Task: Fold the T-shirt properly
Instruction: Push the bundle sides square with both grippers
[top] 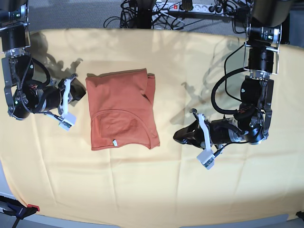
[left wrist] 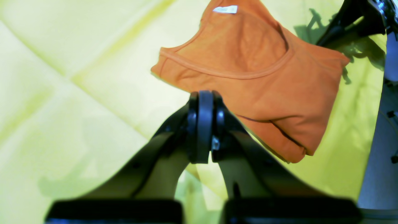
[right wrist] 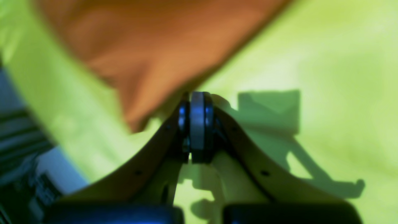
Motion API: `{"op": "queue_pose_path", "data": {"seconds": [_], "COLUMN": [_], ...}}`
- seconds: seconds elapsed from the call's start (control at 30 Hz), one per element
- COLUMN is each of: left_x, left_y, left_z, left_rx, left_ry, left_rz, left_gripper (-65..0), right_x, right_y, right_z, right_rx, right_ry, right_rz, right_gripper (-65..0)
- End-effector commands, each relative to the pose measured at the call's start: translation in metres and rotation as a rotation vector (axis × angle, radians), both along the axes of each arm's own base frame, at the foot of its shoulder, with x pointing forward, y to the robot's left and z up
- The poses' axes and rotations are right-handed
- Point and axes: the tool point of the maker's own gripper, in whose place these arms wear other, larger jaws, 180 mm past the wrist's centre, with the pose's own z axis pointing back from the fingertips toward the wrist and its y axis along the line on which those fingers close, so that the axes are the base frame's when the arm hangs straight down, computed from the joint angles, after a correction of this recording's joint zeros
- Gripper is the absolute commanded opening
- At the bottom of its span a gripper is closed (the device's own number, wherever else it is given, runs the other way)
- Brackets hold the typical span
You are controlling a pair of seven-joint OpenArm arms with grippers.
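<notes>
The rust-orange T-shirt (top: 121,109) lies folded into a rough rectangle on the pale yellow cloth (top: 156,190), neckline and small white label toward the front. It also shows in the left wrist view (left wrist: 258,81) and, blurred, in the right wrist view (right wrist: 146,49). My left gripper (top: 176,135) is shut and empty, apart from the shirt, to its right; in its own view its tips (left wrist: 203,99) are pressed together. My right gripper (top: 76,92) is shut and empty just left of the shirt's left edge; its closed tips (right wrist: 196,99) are near a shirt corner.
The yellow cloth covers the whole table and carries fold creases. Cables and a power strip (top: 190,7) lie behind the table's back edge. The table's front edge (top: 152,223) shows at the bottom, with a red clamp (top: 31,207) at the front left.
</notes>
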Motion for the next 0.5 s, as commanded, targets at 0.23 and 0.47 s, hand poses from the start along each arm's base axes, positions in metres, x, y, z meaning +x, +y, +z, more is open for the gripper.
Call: {"op": "queue_pose_path", "data": {"seconds": [0.23,0.47], "left_x": [0.005,0.003], "left_y": [-0.003,-0.002], "left_z": [0.02,0.019], "left_rx": [-0.033,-0.033], "left_ry": [-0.038,-0.028], "left_rz": [-0.018,-0.024], "left_gripper": [-65.0,-65.0], "right_x": [-0.002,-0.027], "right_y": [0.026,0.036], "right_z": [0.017,0.006], "right_rx": [0.157,0.199], "right_ry": [-0.021,0.049], "right_rz": [0.02,0.063], "right_gripper": [-65.0,-65.0]}}
